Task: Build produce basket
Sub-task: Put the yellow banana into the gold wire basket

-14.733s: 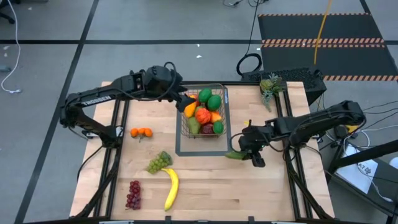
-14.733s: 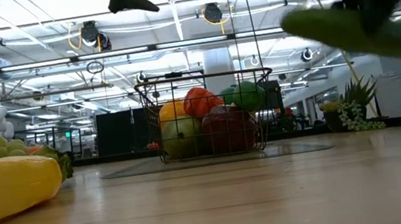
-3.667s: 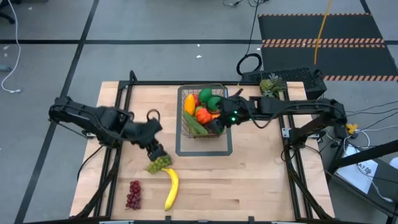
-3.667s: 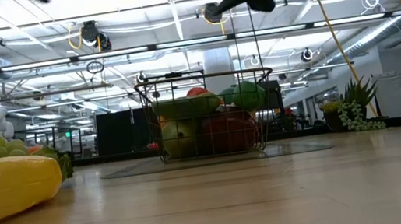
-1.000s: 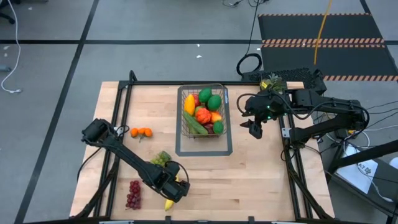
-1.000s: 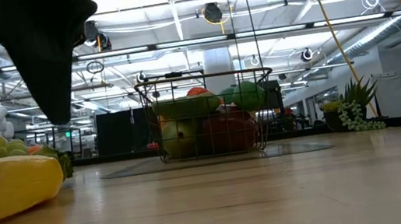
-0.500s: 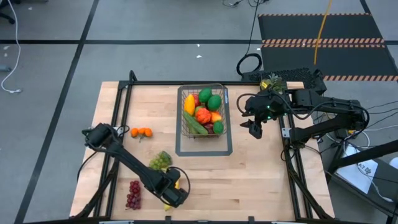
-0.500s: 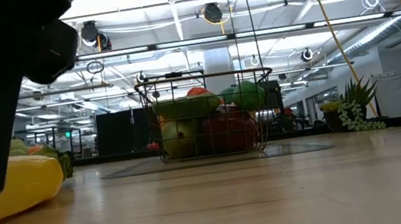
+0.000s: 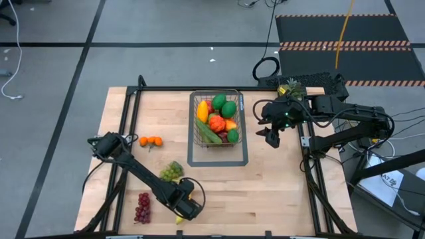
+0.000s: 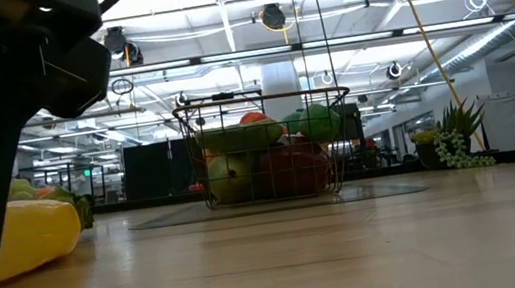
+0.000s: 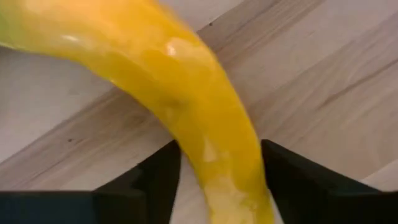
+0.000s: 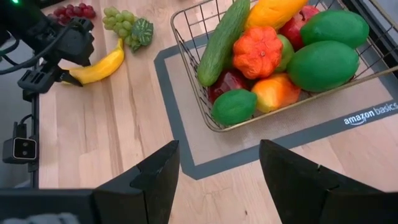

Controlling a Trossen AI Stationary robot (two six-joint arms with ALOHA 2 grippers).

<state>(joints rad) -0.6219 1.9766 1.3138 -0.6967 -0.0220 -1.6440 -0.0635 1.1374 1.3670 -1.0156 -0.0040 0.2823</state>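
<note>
Left gripper point(image 9: 186, 204) down at the near edge of the table, fingers point(image 11: 155, 180) either side of the yellow banana point(image 11: 186, 99) and seemingly pressed against its skin, the fruit lying on the wood beside the green grapes point(image 9: 170, 171) and red grapes point(image 9: 142, 207). Right gripper point(image 9: 272, 136) parked in the air just right of the basket point(image 9: 239, 119), jaws parted and empty. Step in hand, by the look of it: pick-up of the banana; next, a firm hold, a lift, then a carry across to the wire basket, already well filled.
</note>
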